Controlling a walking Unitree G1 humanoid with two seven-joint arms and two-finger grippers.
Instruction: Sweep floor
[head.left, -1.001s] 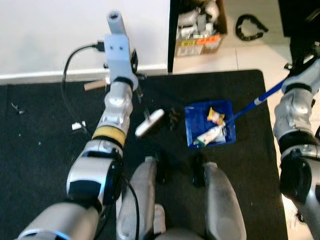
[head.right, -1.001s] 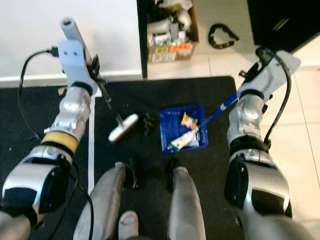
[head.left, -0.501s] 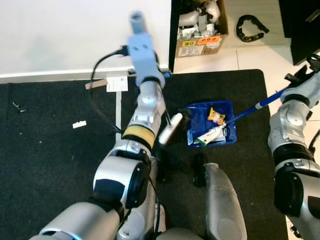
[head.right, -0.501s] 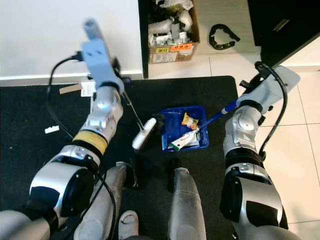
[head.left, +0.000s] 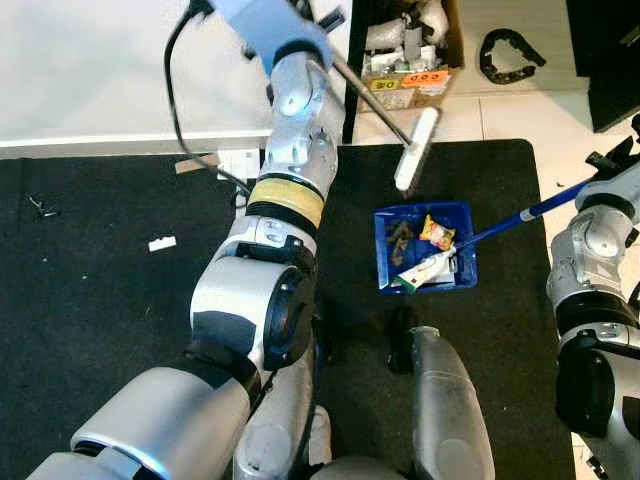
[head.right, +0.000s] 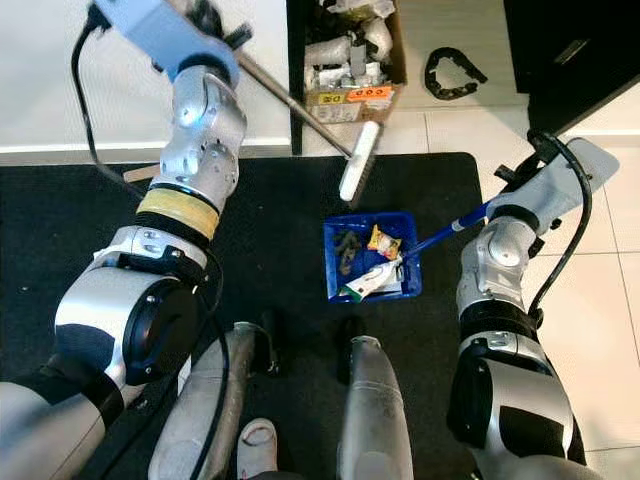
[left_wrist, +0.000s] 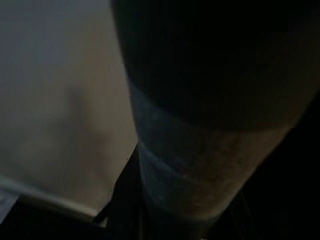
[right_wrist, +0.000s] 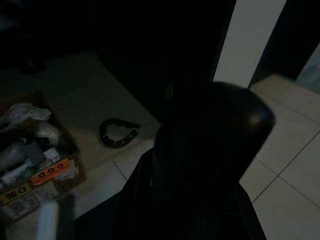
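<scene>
**Readable markings**

The cardboard box carries an orange label reading "COD" (letters uncertain, seen at an angle) beside a yellow label showing a "D"; its smaller print is illegible.

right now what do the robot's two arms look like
Both arms are silver metal with rounded black joint housings. The left arm has a yellow band with black trim at mid-forearm, a pale blue wrist block and a black cable looping off it. The right arm has a pale blue-grey wrist cover, and a black cable curves beside it.
</scene>
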